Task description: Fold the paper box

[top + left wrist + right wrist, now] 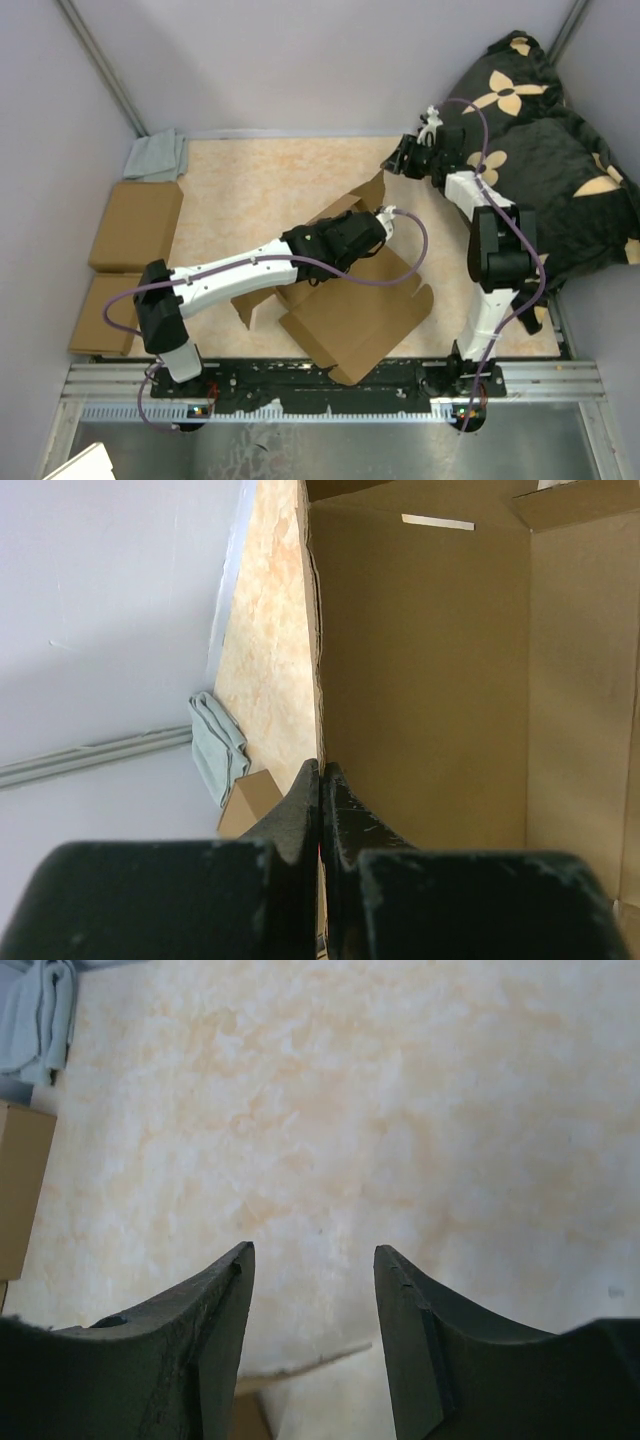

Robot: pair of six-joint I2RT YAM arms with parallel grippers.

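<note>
Paper box point(352, 322) wall between left fingers point(300, 816)

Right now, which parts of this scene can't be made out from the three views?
Middle of the paper box, top view: covered by the left arm.
How deep the box wall sits in the shut left tool, left wrist view: the tool itself hides it.
Right tool, top view: small and dark against the black flowered cushion.
Pale strip low in the right wrist view: too little shows to name it.
</note>
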